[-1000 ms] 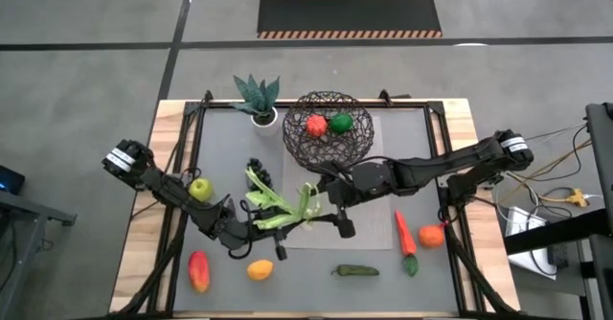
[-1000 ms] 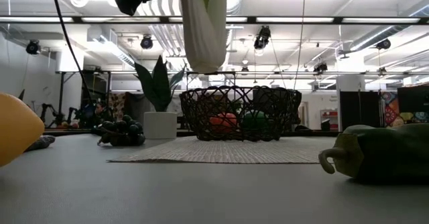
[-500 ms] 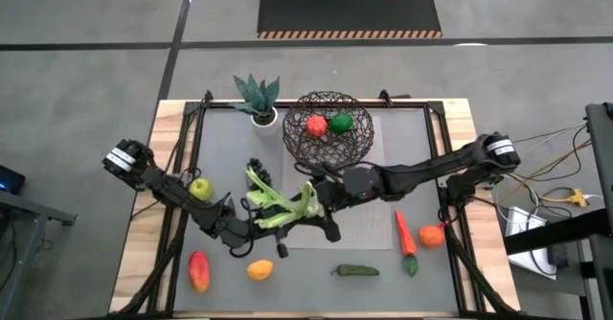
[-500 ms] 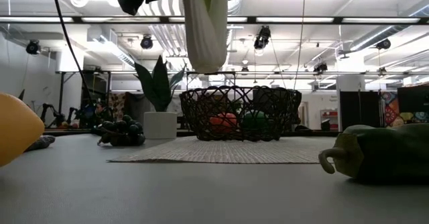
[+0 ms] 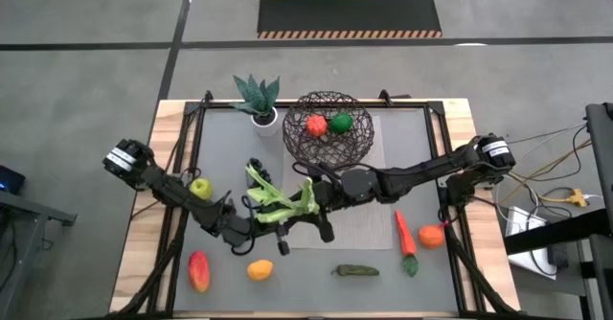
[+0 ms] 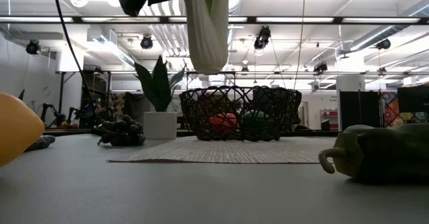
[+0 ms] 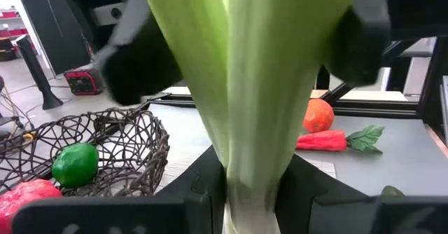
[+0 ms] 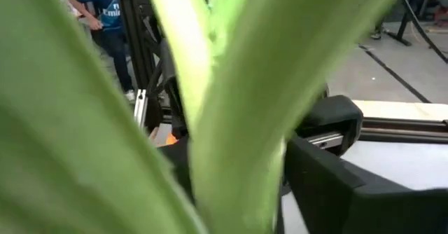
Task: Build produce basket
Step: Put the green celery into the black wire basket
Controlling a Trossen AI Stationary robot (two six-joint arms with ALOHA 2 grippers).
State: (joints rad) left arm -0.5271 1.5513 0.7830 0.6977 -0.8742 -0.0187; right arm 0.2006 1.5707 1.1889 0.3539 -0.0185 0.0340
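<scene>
Since a second ago my right tool point(image 5: 319, 205) has slid along the long green-white leek point(image 5: 278, 205) toward my left tool point(image 5: 271, 226), which clamps it above the counter point(image 5: 402, 138); whether my right tool grips, I cannot tell. Mid-handover, I judge; next, the round dark wire basket point(image 5: 329, 128).
</scene>
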